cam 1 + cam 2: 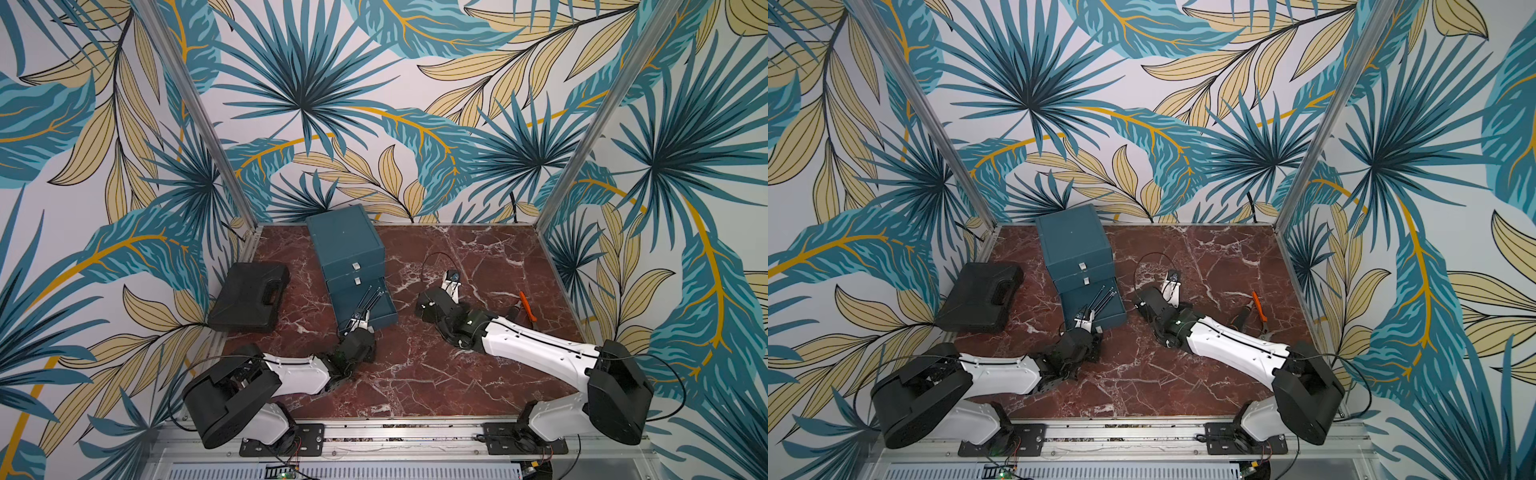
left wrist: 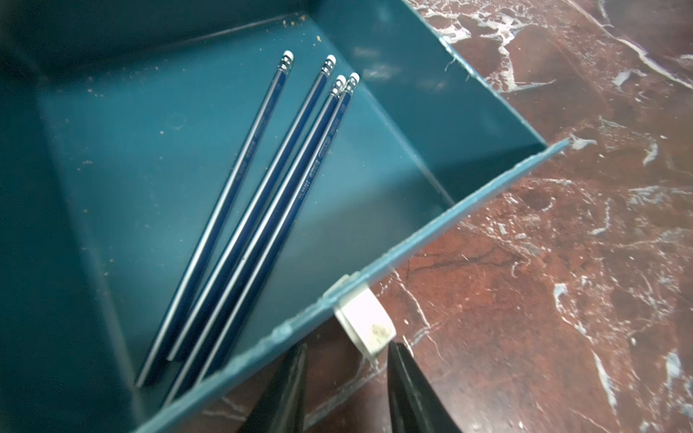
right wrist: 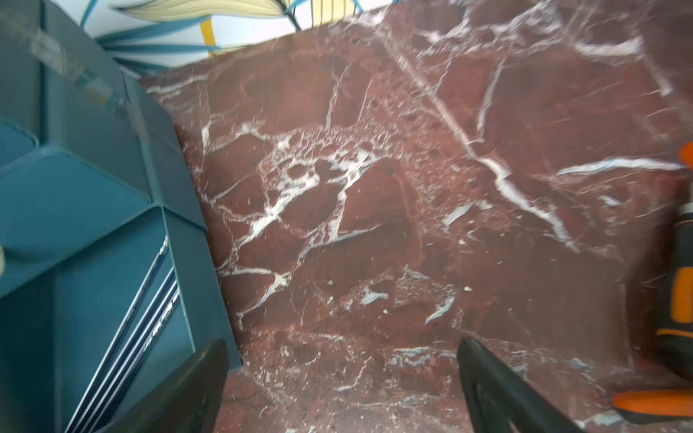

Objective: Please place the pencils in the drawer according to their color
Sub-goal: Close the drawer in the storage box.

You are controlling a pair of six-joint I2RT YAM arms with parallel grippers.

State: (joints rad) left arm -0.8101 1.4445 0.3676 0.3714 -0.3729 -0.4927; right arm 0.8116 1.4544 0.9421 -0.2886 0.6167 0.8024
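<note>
While four dark-blue, silver-striped pencils (image 2: 258,210) lie mid-frame inside the pulled-out teal bottom drawer (image 2: 450,217), the left gripper (image 2: 347,352) stands parted around its white pull tab (image 2: 362,318); the right gripper (image 3: 343,343) gapes above red marble tabletop (image 3: 412,187).

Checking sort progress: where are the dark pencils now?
Four dark pencils lie in the pulled-out bottom drawer, left of centre in both top views, just beyond the left hand, right of the black case.

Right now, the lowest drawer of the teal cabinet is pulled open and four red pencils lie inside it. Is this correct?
Only the colour is wrong. The four pencils are dark blue with silvery stripes, not red, as the left wrist view shows. They do lie inside the lowest drawer, which is pulled open.
</note>
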